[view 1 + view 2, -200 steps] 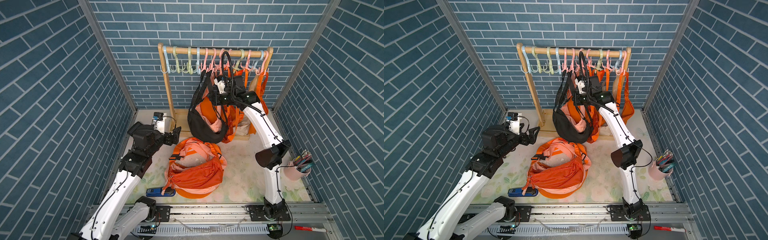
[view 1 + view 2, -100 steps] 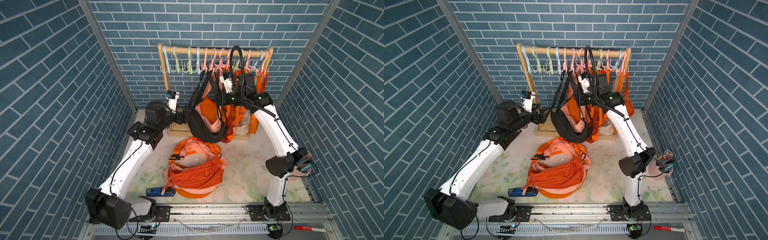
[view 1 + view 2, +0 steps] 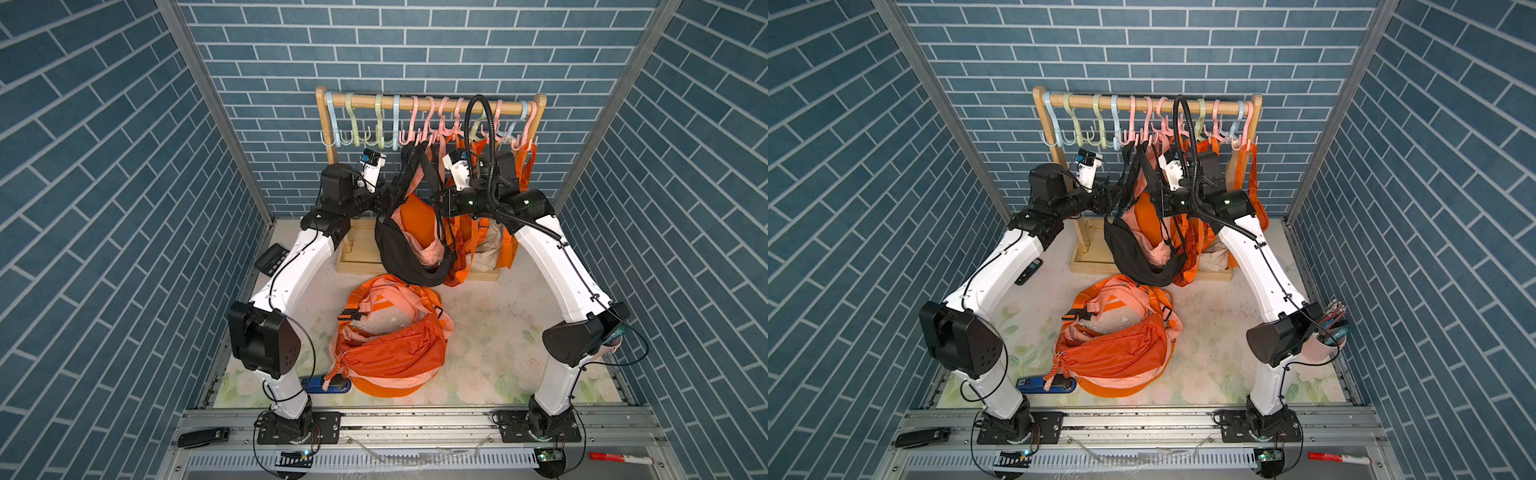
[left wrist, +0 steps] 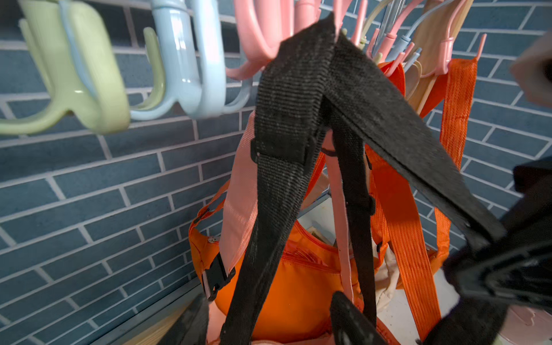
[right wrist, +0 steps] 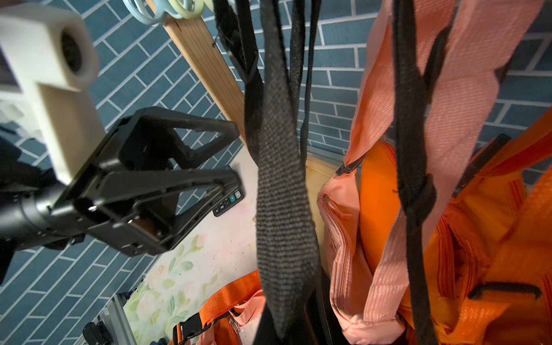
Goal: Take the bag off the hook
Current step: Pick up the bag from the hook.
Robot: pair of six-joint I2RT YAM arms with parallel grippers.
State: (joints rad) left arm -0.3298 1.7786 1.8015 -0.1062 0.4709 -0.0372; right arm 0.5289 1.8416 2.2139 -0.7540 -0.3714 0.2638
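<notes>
1. At the far left edge of the floral mat (image 3: pixel 490 332), we see a black calculator (image 3: pixel 272 258) lying beside the left arm.
2. The left gripper (image 5: pixel 237 155) is raised at the left side of the hanging bags with its jaws apart. In the left wrist view, one run of the black strap (image 4: pixel 283 119) passes between its fingers (image 4: pixel 349 322). We cannot tell whether they touch it.
3. The black bag (image 3: pixel 401 253) hangs by that strap from a pink hook (image 3: pixel 412 124) on the wooden rail (image 3: pixel 365 101), at the far side and about mid-rail. Its body sags low over the rack's base (image 3: pixel 357 262), and a peach-pink bag (image 3: pixel 422 253) is nestled against it.
4. Nearer to us, in the middle of the mat, lies an orange waist bag (image 3: pixel 390 353) with its straps looped on its far side. A blue object (image 3: pixel 332 384) sits partly under its near left edge.
5. The right gripper (image 3: pixel 441 203) is just right of the black bag's straps and is clamped. In the left wrist view, another run of the black strap stretches taut from the hook into its closed jaws.
6. Right of that gripper, orange bags (image 3: pixel 508 251) hang from the further hooks.
7. At the near right, a pink cup of pens (image 3: pixel 1327 351) stands behind the right arm's elbow.
</notes>
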